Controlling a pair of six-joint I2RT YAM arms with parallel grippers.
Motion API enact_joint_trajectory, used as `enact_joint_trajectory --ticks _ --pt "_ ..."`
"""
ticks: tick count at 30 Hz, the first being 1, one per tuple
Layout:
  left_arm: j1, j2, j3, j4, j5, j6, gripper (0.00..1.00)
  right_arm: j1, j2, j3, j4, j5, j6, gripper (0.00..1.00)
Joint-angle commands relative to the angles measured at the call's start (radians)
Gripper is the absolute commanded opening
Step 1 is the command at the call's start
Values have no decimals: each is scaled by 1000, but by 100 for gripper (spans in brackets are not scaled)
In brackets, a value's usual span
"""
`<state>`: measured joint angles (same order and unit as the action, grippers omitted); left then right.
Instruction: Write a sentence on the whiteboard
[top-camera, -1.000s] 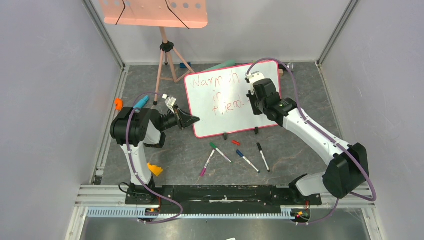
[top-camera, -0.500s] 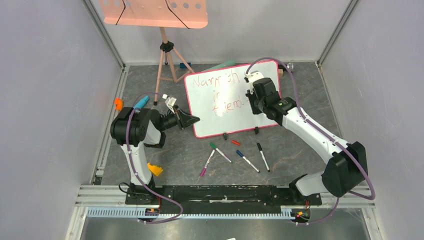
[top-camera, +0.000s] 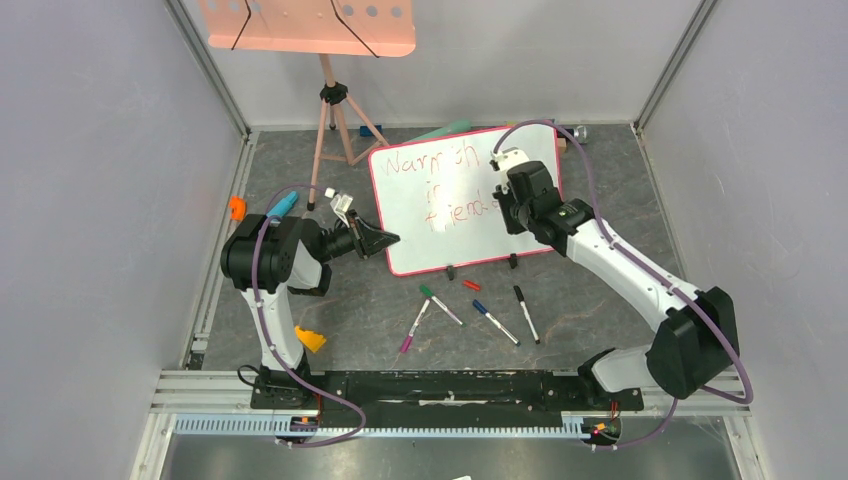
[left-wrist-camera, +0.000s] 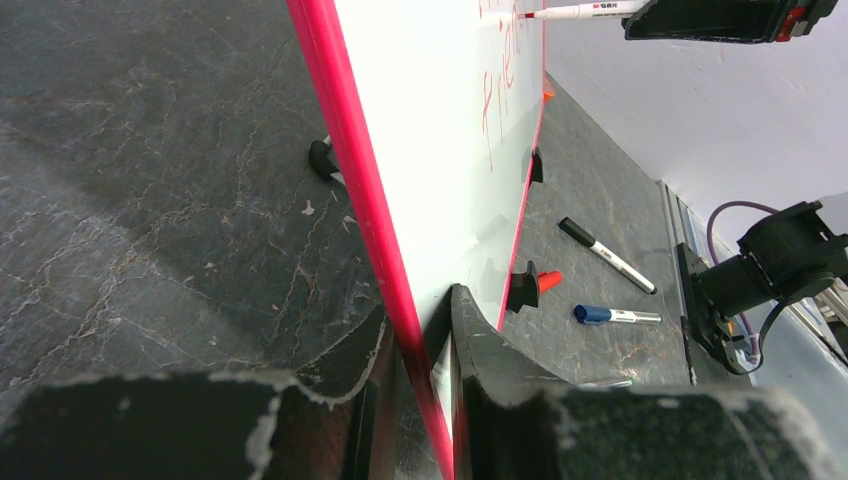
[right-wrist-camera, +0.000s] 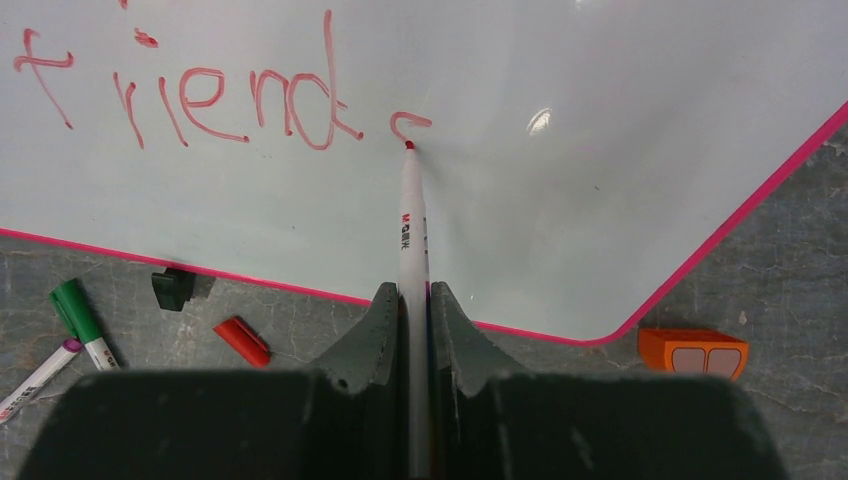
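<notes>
We had the left jaws clenched on the left rim of the whiteboard (top-camera: 440, 250), standing far-centre on the worktop (top-camera: 380, 300), apparently to steady it, while the right jaws grasped the red marker (right-wrist-camera: 412, 220), its tip on the board extending the sentence (right-wrist-camera: 205, 100) past "friend".

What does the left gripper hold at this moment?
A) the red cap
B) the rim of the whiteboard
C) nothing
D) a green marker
B: in the left wrist view the left gripper has one finger on each side of the pink rim of the whiteboard; the red marker is in the right gripper.
</notes>
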<state>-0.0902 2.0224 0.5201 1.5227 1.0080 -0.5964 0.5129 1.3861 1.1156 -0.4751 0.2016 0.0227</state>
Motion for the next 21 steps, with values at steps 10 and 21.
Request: enact_joint_trajectory --ticks 10,21 --pt "18 31 18 34 -127 111 7 -13 -32 -56 19 -30 23 0" --pt "18 30 18 34 -128 111 7 -12 -7 -16 73 -121 27 0"
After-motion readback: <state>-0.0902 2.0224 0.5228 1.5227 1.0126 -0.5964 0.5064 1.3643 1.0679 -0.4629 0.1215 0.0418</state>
